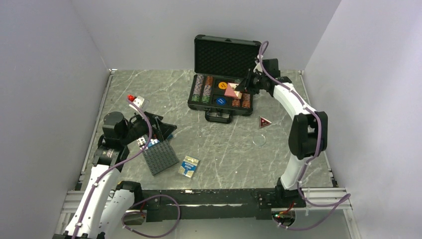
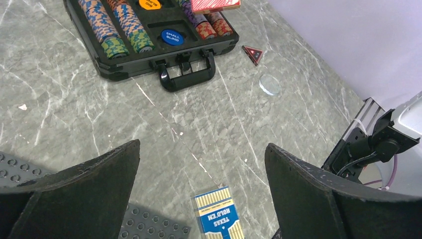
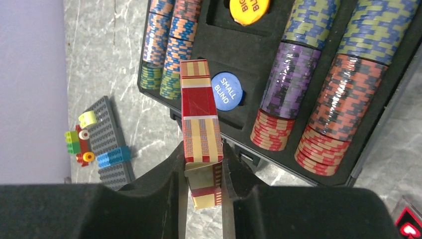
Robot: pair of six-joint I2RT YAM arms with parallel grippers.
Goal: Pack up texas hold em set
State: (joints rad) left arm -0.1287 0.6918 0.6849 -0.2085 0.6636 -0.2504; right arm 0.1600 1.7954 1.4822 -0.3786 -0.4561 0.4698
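Well, over on the left, the left hand [image 2: 201, 149] hangs with its fingers spread wide and nothing between them, by the far end of the grey studded plate [image 1: 160, 155]. The blue card deck [image 1: 188, 166] lies flat on the surface [image 1: 224, 159] just right of that plate. Far centre, the black case [image 1: 226, 55] sits open, with chip rows [image 1: 203, 88] inside. Over its right half, the right hand [image 3: 201, 154] is clamped on a red card deck [image 3: 199, 114]. Right of the case lie the red triangle [image 1: 264, 122] and, nearer, a clear disc [image 1: 259, 140].

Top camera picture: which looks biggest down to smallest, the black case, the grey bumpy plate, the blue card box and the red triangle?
1. black case
2. grey bumpy plate
3. blue card box
4. red triangle
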